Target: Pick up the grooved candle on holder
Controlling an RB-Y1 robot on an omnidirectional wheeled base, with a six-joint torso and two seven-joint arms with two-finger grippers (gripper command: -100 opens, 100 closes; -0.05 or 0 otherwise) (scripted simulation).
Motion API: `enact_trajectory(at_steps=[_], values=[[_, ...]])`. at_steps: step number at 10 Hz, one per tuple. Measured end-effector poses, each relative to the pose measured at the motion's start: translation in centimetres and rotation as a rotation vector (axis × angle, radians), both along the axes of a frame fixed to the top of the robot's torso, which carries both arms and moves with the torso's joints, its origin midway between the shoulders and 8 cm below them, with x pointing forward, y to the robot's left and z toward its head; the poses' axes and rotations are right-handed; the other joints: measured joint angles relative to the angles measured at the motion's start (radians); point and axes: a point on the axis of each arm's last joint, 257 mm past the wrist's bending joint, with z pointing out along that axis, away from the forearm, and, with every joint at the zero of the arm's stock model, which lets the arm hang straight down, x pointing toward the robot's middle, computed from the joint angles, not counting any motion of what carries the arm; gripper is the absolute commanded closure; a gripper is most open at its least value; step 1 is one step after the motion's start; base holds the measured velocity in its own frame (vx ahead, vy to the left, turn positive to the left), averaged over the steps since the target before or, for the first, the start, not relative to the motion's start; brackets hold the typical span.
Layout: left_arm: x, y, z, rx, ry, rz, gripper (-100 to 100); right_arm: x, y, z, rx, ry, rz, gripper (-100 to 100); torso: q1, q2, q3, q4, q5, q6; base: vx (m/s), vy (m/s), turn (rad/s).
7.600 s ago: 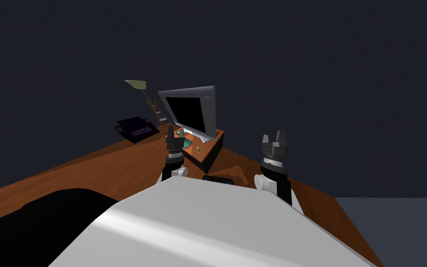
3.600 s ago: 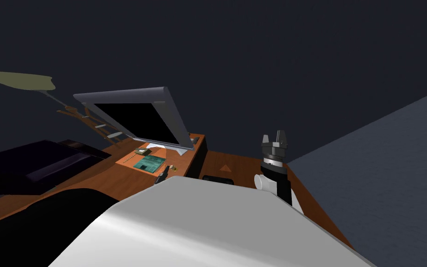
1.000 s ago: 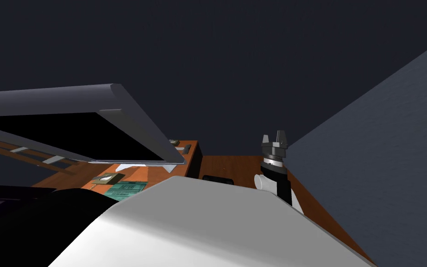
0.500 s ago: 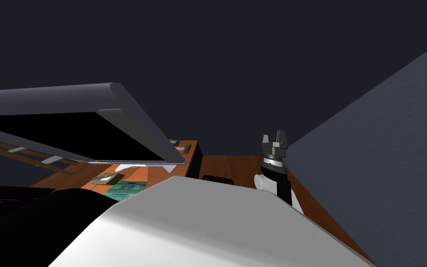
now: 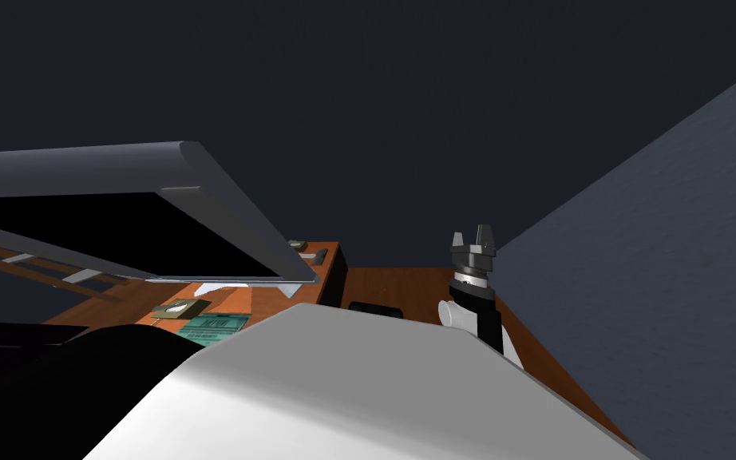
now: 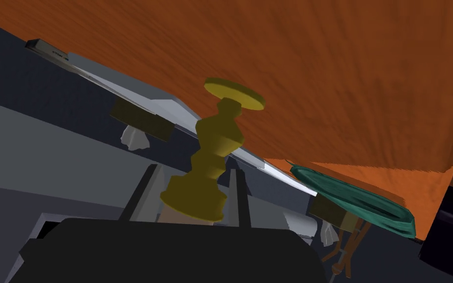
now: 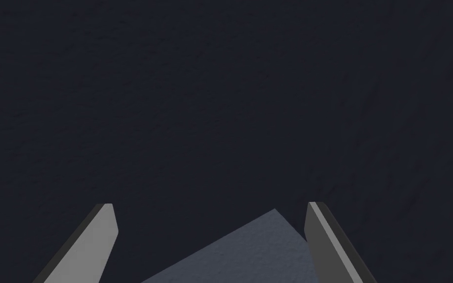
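Grooved candle on holder [image 6: 215, 147] sits pinched between the left gripper's [image 6: 193, 171] fingers, so a slow, straight lift should suit; the right gripper [image 5: 471, 233] spreads wide, empty

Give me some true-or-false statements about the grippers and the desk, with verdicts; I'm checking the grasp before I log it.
1. The left gripper has its fingers pressed on the sides of the candle holder. True.
2. The right gripper grips the candle holder. False: its fingers stand wide apart with nothing between them.
3. A monitor with a black screen stands on the orange-brown desk. True.
4. The candle holder is red. False: it is yellow.
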Motion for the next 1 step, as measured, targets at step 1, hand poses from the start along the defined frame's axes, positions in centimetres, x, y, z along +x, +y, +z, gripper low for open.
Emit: enact_trajectory(at_steps=[1], values=[[-0.01, -0.02, -0.02, -0.001, 0.000, 0.001, 0, 0.00, 0.00, 0.00, 0.000, 0.000, 0.000, 0, 0.002, 0.000, 0.000, 0.000, 0.000, 0.000, 0.000, -0.005, 0.000]])
